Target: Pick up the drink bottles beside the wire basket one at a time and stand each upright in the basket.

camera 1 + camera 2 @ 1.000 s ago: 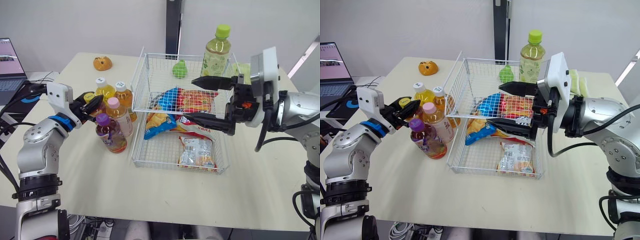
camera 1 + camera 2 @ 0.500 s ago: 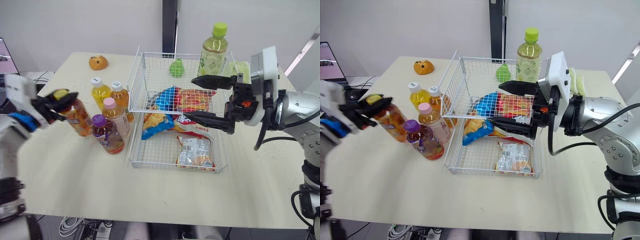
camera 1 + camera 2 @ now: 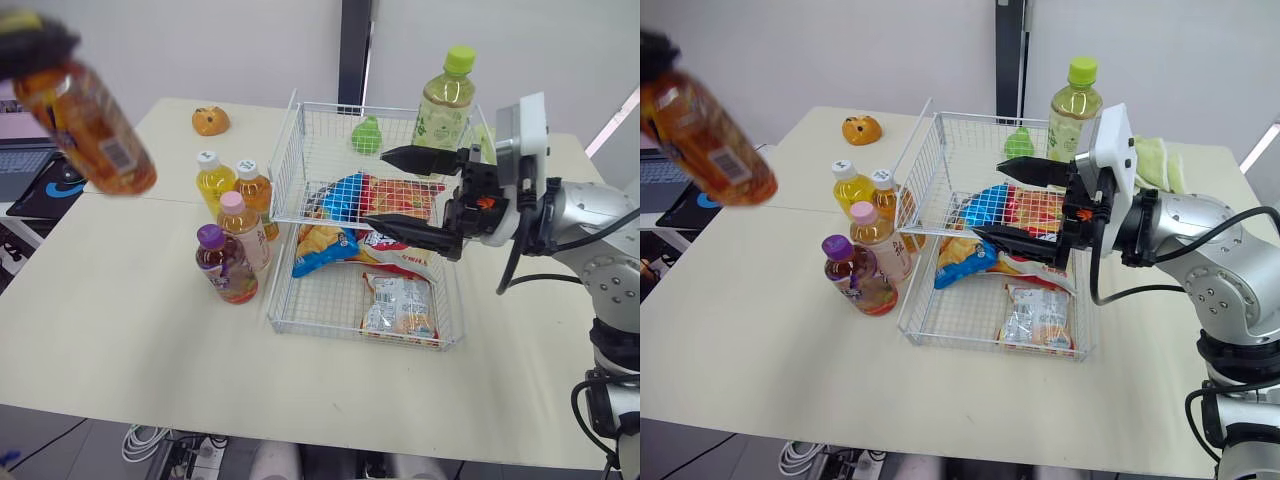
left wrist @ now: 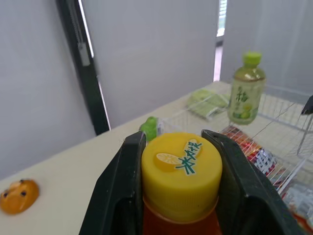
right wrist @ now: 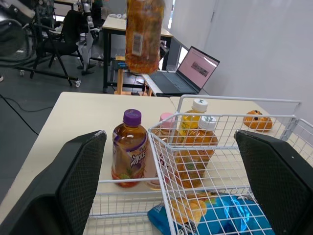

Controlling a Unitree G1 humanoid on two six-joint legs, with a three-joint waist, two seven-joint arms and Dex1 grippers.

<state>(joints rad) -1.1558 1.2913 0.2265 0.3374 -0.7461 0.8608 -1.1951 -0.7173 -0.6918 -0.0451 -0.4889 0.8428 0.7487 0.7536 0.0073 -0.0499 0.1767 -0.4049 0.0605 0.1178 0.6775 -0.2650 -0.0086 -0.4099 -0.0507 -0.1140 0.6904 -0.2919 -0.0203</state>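
Bottle [image 3: 85, 125] aloft, well apart from basket [image 3: 283, 160]

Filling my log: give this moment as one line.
left gripper: shut on yellow-capped amber bottle, aloft | right gripper: open at white wire basket

Left hand [image 4: 181, 181] gripping yellow-capped bottle [image 4: 181, 171], wire basket [image 4: 274, 115] beyond

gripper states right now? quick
Left gripper: shut on the orange bottle, in the air.
Right gripper: open, empty.
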